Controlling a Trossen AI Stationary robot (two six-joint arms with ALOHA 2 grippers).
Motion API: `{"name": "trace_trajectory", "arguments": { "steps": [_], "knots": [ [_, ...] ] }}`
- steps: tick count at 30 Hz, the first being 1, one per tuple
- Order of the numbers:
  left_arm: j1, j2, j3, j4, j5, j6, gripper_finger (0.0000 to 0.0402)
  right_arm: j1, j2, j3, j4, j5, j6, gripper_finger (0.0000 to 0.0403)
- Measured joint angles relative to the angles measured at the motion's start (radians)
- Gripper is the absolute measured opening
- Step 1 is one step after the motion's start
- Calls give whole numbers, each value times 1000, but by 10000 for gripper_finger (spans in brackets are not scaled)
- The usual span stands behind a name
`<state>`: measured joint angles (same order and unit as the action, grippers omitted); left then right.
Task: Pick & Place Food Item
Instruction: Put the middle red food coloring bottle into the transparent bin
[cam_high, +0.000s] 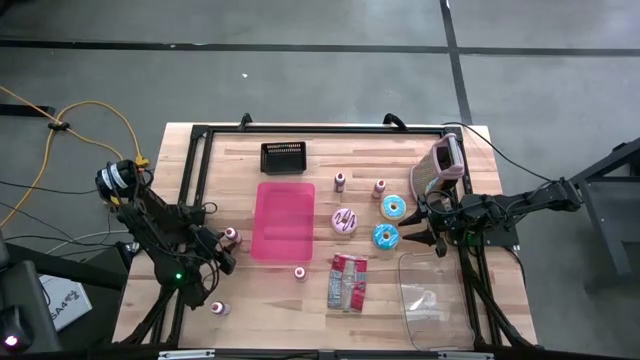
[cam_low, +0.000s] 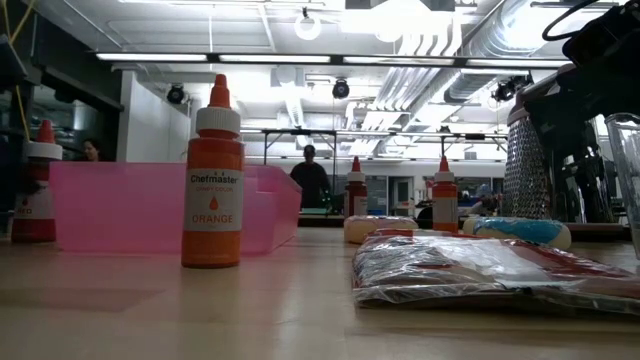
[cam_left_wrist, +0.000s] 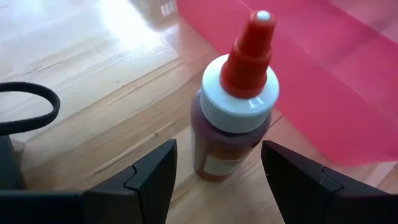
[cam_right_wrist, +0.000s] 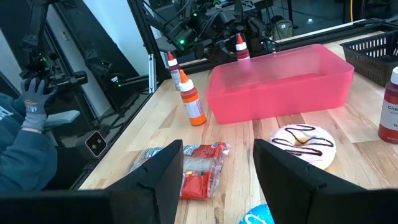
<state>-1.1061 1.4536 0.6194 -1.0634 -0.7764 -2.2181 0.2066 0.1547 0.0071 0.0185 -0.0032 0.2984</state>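
The wooden surface sits in a large workshop with a grey floor, bright strip lights overhead and people standing far back.

Your right end effector hovers with its fingers spread and empty, just beside the blue doughnut; a second blue doughnut and a white one with chocolate stripes lie close by. These, with the wrapped packet, look like the food on offer. Which one you want is not settled, nor where it goes; the pink tray is my guess.

If you take the near blue doughnut, come straight down over it, straddle its sides, and close gently so the icing is not crushed. Keep clear of the grater behind the arm when you lift.

Your left end effector is also spread, with a red-capped bottle standing between its fingers, untouched, by the tray's corner. Keep easing it in on the bottle.

Readable writing: the orange bottle says "Chefmaster" and "ORANGE". Other labels are too small to read.
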Motion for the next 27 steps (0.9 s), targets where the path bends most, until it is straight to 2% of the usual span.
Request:
{"name": "trace_trajectory", "arguments": {
  "steps": [27],
  "knots": [
    [47,0,-16,15,-54,83,227,0,0,0,0,0,0,183]
  ]
}}
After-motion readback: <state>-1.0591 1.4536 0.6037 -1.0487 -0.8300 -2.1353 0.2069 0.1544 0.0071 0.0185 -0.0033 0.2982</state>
